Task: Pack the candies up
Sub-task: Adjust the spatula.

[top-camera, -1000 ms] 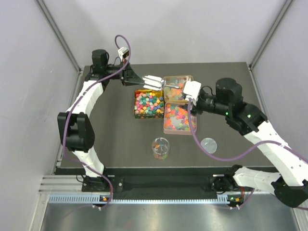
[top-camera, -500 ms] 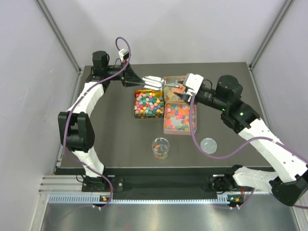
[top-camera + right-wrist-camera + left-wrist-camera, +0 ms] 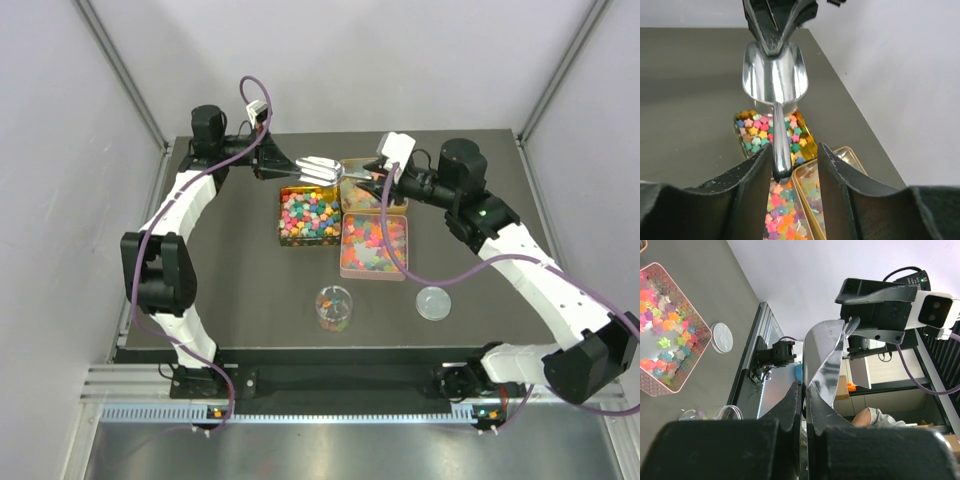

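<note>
The candies fill three open tins: opaque star-like ones in a gold tin point(image 3: 308, 215) point(image 3: 771, 134), translucent ones in a pink tin point(image 3: 372, 245) point(image 3: 666, 342) and in a third tin point(image 3: 362, 190) point(image 3: 837, 200). My left gripper point(image 3: 300, 165) point(image 3: 807, 390) is shut on the bowl rim of a metal scoop point(image 3: 322, 169) point(image 3: 824, 357) point(image 3: 774, 75), held in the air above the tins' far edge. My right gripper point(image 3: 368, 181) point(image 3: 792, 165) is open, and the end of the scoop's handle point(image 3: 780, 167) sits between its fingers, close to the left finger point(image 3: 747, 180).
A small clear cup point(image 3: 335, 308) holding some candies stands nearer the front, with its round lid point(image 3: 433, 302) point(image 3: 721, 336) lying to the right. The dark table's far edge point(image 3: 450, 133) and the grey walls are close behind the grippers.
My right gripper has moved level toward the far side and slightly left from over the tins to the scoop's handle, which now lies between its fingers. The left arm and scoop have stayed still.
</note>
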Controlling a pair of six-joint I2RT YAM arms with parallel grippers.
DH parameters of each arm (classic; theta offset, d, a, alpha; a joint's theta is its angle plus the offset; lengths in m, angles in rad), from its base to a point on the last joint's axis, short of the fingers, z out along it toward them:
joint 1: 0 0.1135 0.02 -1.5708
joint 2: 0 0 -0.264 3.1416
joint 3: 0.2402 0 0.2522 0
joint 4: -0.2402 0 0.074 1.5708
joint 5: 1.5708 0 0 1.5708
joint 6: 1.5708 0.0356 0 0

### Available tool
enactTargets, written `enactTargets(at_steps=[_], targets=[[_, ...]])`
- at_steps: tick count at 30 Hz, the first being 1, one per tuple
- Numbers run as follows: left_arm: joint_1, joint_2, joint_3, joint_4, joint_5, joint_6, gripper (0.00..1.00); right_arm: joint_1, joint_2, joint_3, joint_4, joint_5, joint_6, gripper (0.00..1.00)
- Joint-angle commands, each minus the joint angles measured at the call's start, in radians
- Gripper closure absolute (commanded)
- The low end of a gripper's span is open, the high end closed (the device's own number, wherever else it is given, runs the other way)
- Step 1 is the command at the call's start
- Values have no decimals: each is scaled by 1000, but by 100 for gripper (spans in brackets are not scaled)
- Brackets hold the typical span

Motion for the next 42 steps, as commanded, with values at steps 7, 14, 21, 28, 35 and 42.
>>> enactTargets(at_steps=[7,14,21,28,35,42], targets=[[3,5,-1,52,195,-11,100,-10,-10,96,68,-110,91,62],[3,9,4,52,195,-9,100,-10,-4,92,52,-120,88,64],[3,14,7,53,195,-13,100,-8,17,84,45,-144,68,64],[3,9,-5,102,193,-57,100,-8,63,96,40,-138,44,63],[5,6,-19,104,195,-59,100,-8,80,98,69,-147,45,64],[6,14,-16,104,193,-56,100,-7,85,111,91,-155,79,67]])
